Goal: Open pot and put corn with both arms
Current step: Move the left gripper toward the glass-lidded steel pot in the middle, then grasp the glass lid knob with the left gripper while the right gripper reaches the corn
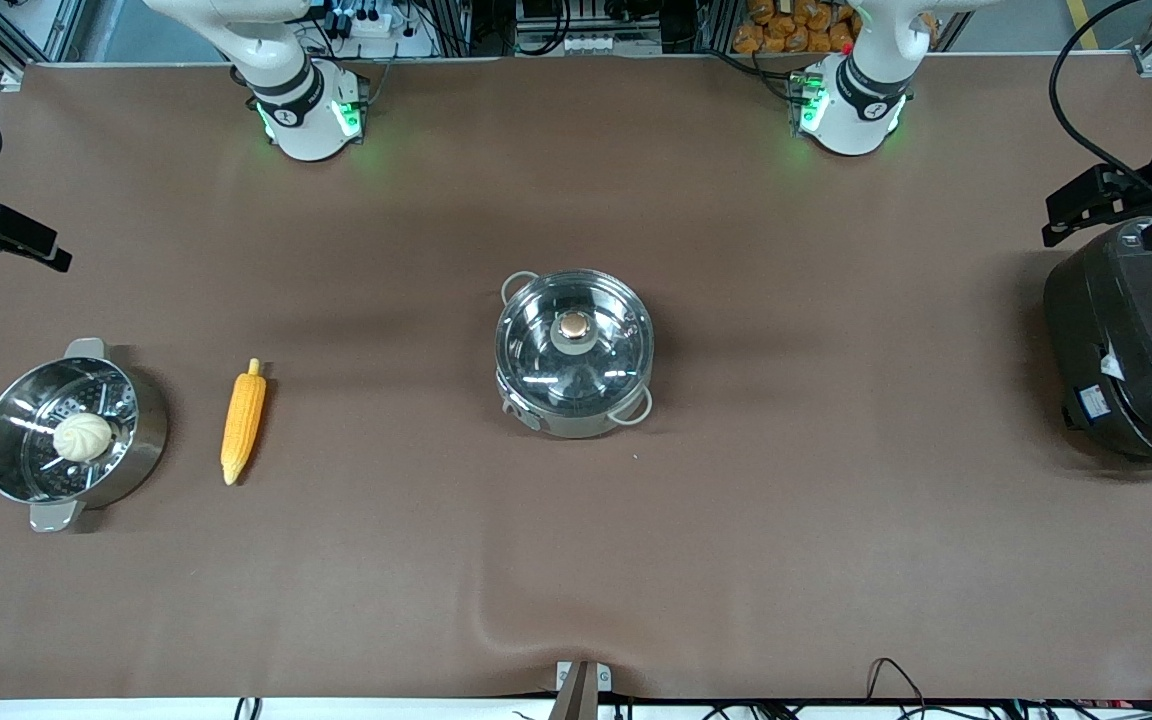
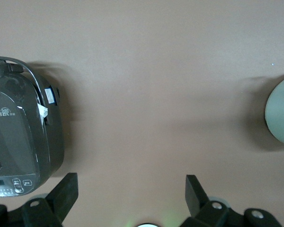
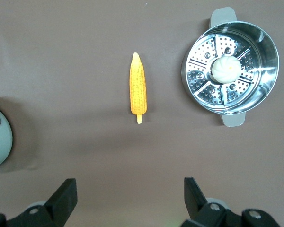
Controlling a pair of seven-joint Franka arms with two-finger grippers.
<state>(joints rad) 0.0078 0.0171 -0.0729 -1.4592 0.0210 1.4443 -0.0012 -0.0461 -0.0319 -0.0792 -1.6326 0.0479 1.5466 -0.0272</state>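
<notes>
Left gripper (image 2: pixel 130 198) and right gripper (image 3: pixel 130 196) both gape, high over the counter (image 1: pixel 786 520); we would pinch the slippery glass lid (image 1: pixel 574 342) by its knob (image 1: pixel 573 325) and the light, stiff corn (image 1: pixel 242 422) mid-cob.

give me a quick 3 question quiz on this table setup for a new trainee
1. True or false: the glass lid is already off the pot.
2. What lies in the steamer pot? A) the corn B) a white bun C) nothing
3. Fill in: the left gripper hangs open over the table beside the black ____.

Key
1. False: the lid sits on the pot.
2. B: the bun rests on the insert; the corn lies on the table beside it, under the open right gripper.
3. Rice cooker.
</notes>
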